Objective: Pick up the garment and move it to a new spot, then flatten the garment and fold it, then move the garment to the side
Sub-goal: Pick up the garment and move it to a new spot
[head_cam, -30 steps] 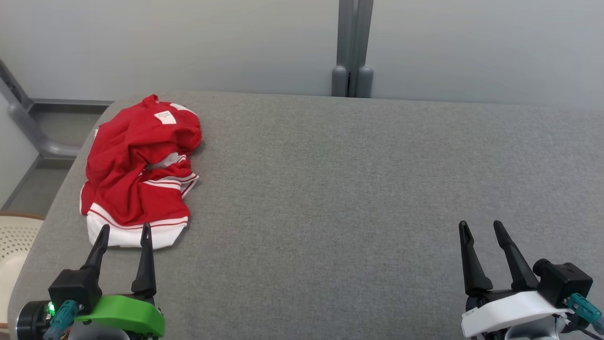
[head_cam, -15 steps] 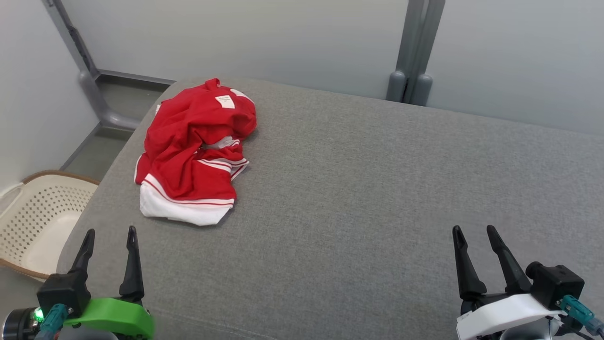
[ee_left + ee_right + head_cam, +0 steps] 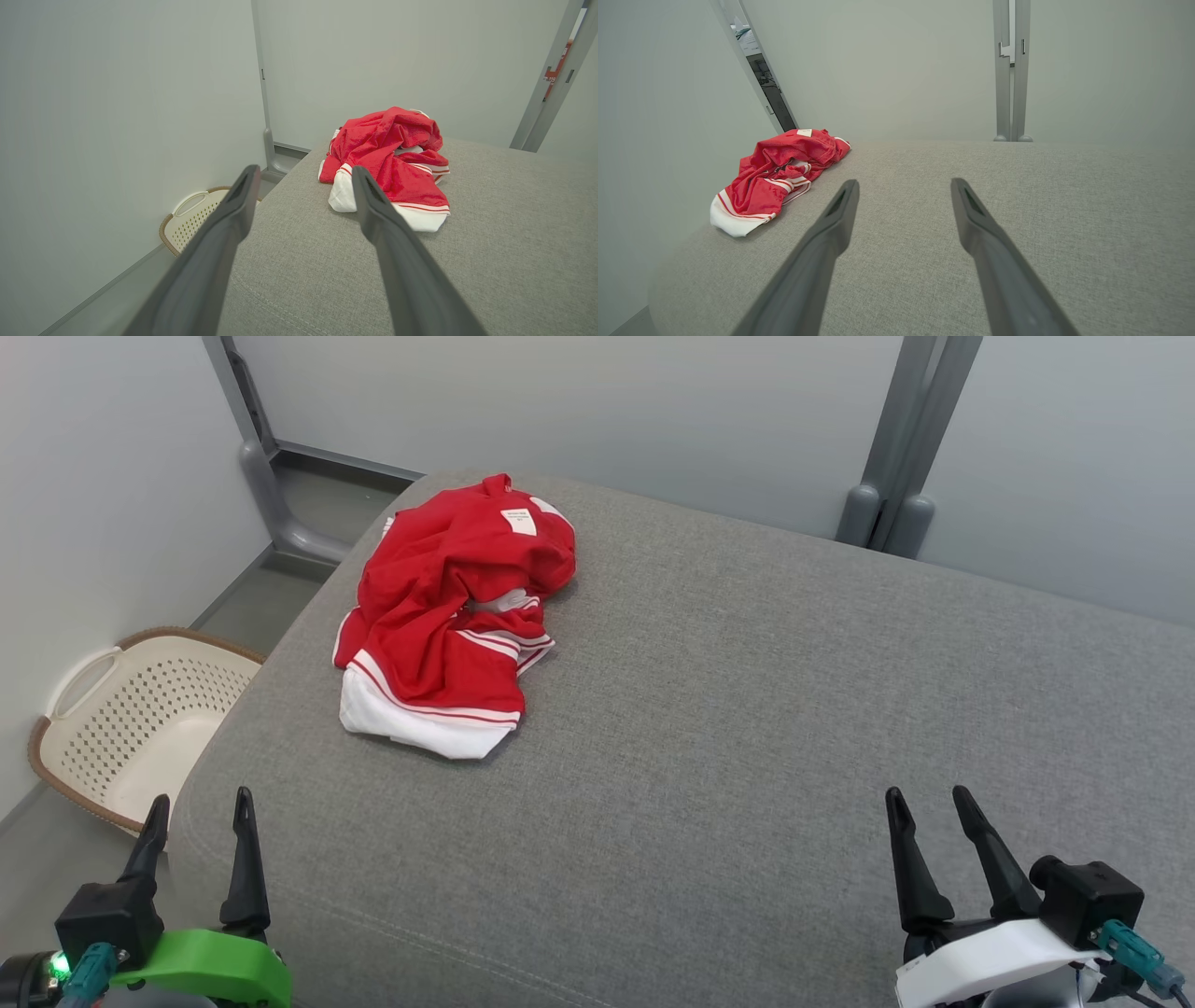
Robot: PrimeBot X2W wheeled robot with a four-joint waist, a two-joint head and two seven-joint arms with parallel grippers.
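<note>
At the frame's bottom corners my left pincer (image 3: pixel 202 795) and right pincer (image 3: pixel 927 791) both gape, holding nothing. My head has swung left, so the crumpled red garment (image 3: pixel 448 607) now sits upper-centre, untouched, better framed for pickup. Grey padded surface (image 3: pixel 747 709) underneath; basket (image 3: pixel 140 709) at left; pale wall (image 3: pixel 607 411) beyond.
</note>
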